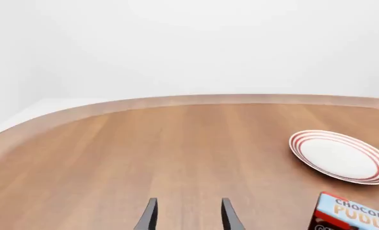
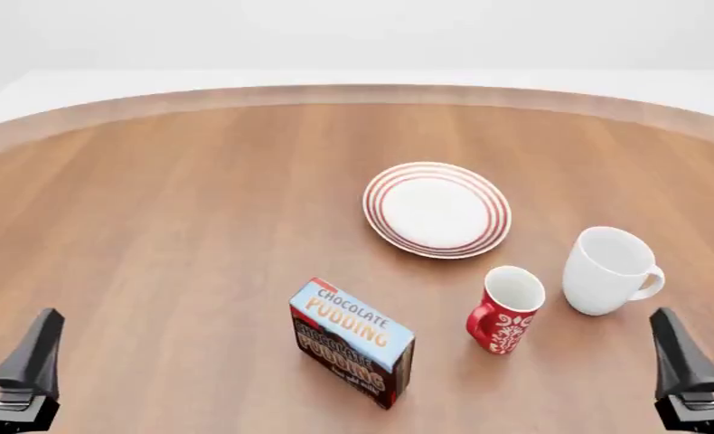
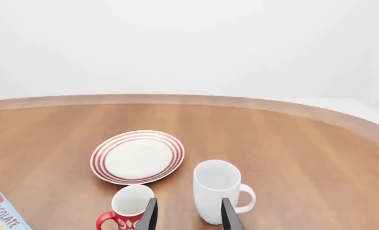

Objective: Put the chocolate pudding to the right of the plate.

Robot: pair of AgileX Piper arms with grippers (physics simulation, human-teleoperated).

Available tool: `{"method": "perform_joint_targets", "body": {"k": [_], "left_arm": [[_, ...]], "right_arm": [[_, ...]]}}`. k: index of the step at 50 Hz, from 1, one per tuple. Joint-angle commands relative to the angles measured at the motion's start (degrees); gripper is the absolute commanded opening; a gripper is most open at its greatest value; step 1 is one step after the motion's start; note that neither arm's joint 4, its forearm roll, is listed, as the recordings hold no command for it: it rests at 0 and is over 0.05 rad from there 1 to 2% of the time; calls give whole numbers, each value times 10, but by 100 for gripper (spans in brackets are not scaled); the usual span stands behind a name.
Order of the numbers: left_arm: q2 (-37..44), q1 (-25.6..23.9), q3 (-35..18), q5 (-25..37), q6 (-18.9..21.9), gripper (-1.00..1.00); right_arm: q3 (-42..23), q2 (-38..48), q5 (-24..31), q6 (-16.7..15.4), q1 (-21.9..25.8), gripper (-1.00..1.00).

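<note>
Front view: left gripper (image 1: 188, 215) and right gripper (image 3: 188, 214) low, jaws apart, empty.

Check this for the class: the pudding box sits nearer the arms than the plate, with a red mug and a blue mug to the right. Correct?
Not quite. The second mug is plain white, not blue, as the front view shows. The chocolate pudding does sit nearer than the plate, with the red mug to the right.

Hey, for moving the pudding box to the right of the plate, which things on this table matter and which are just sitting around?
Part of the job:
chocolate pudding, near the front edge
plate, farther back

Just lying about:
red patterned mug, right of the pudding
white mug, right of the red one

Both arms are back, jaws open, holding nothing.
</note>
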Motion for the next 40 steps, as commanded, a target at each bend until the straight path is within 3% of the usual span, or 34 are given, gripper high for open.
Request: {"method": "perform_joint_targets", "body": {"k": [1,15,23,29,31,33,38,40], "left_arm": [[3,0,-2,-1,0,100],[3,0,-2,-1,0,100],[3,0,-2,-1,0,100],[3,0,-2,-1,0,100],[3,0,-2,-1,0,100],[3,0,-2,-1,0,100],[3,0,-2,-1,0,100],[3,0,-2,-1,0,100]], "right_arm": [[-7,17,-9,1,-3,100],[-56,59,14,-10,-4,100],[-117,107,38,-33,26,100],[-201,170,69,-64,63,100],[-268,199,102,-80,87,100],[-299,210,116,-74,99,100],[-379,255,160,-118,136,100],[-400,271,169,-116,151,100]]}}
